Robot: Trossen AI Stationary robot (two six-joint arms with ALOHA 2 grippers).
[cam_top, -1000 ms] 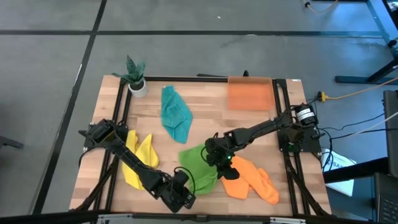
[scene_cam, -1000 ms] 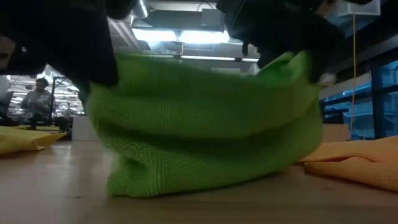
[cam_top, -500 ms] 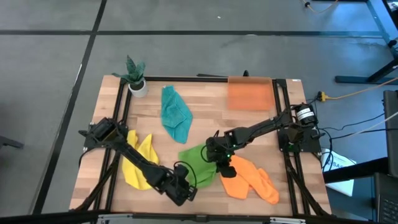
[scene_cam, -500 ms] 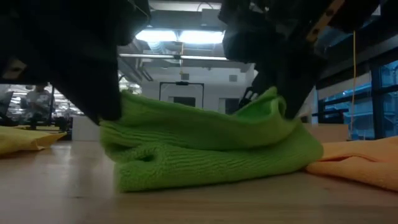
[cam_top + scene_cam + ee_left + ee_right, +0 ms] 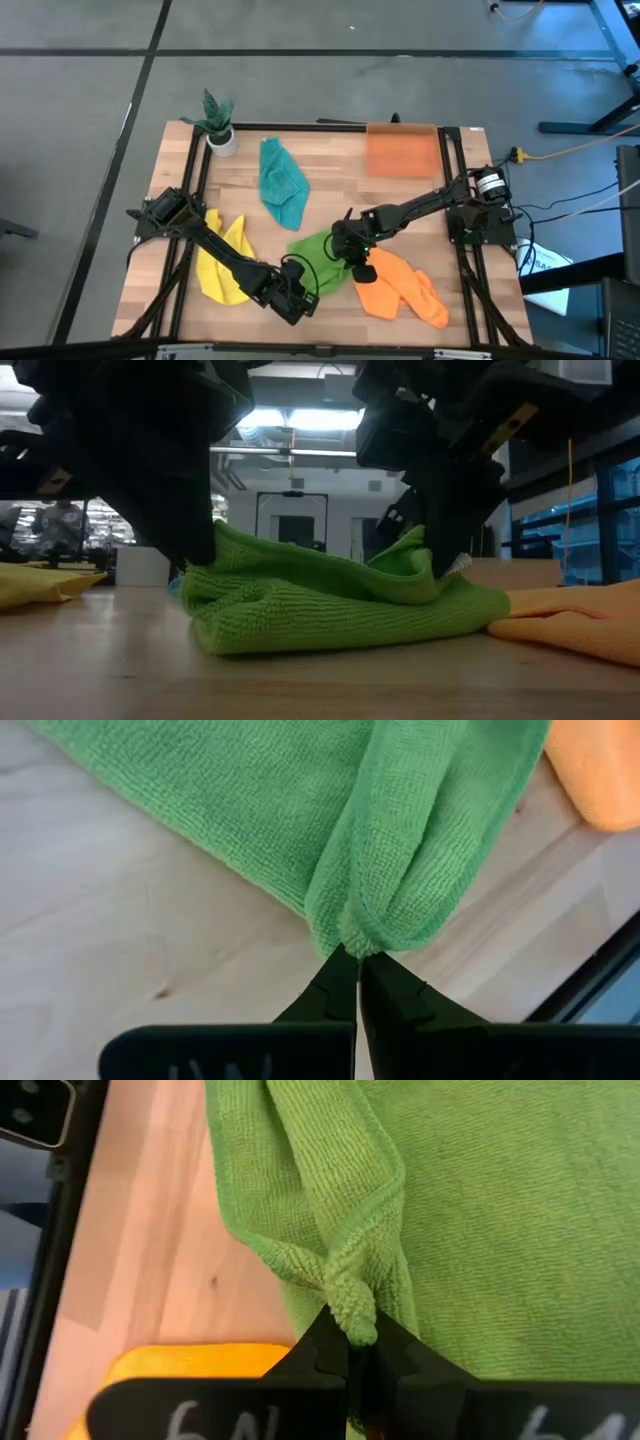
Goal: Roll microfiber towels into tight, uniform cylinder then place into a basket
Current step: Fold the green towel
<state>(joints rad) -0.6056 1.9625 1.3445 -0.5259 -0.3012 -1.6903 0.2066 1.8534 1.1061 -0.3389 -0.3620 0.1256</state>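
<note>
bright green looped microfiber towel (image 5: pixel 322 262) lies crumpled and folded over itself near the front middle of the pale wooden slatted table (image 5: pixel 330 195), its ribbed nap plain in the low view. the left gripper (image 5: pixel 357 958) has its dark fingers pinched together on a bunched corner of this towel at its front-left edge, and the right gripper (image 5: pixel 352 1328) is likewise clamped on a puckered corner at the towel's right side, just beside the soft orange towel (image 5: pixel 402 288). the yellow towel (image 5: pixel 222 262) sprawls to the left, partly covered by the left arm, and the teal towel (image 5: pixel 281 181) lies farther back, well apart. the shallow translucent orange rectangular basket (image 5: pixel 401 151) sits at the back right with no cloth in it. in the low view both grippers' tips are sunk in green folds and hard to make out.
</note>
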